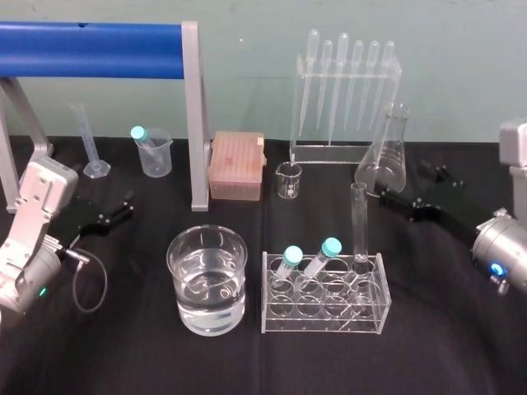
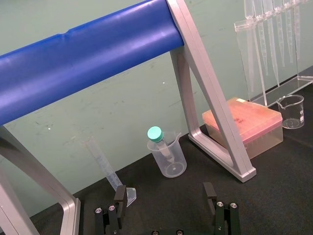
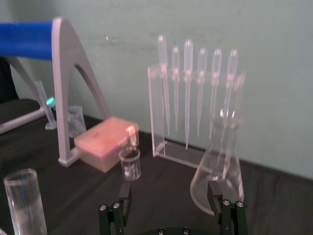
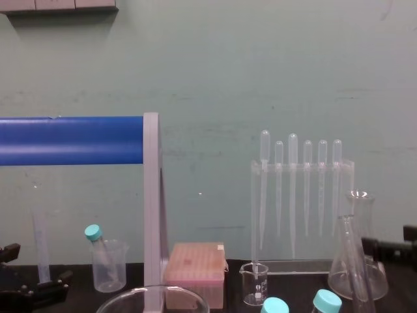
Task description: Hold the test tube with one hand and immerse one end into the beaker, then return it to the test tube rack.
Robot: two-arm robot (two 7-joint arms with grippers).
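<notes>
Flanking the water-filled beaker on its right, the rack is holding the test tube upright in its far right hole, light, slick, brittle glass likely wanting a gentle pinch on its upper part from the wide-open right tool farther right; the left tool is gaping idle, far left.

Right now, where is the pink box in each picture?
Head view: the pink box sits at the back of the table, just right of the grey leg.
Chest view: the pink box is low in the middle, between the grey leg and the small beaker.
Left wrist view: the pink box is behind the grey leg's foot.
Right wrist view: the pink box is between the grey leg and the small beaker.
Shared landmark: the grey leg, always beside the box.
</notes>
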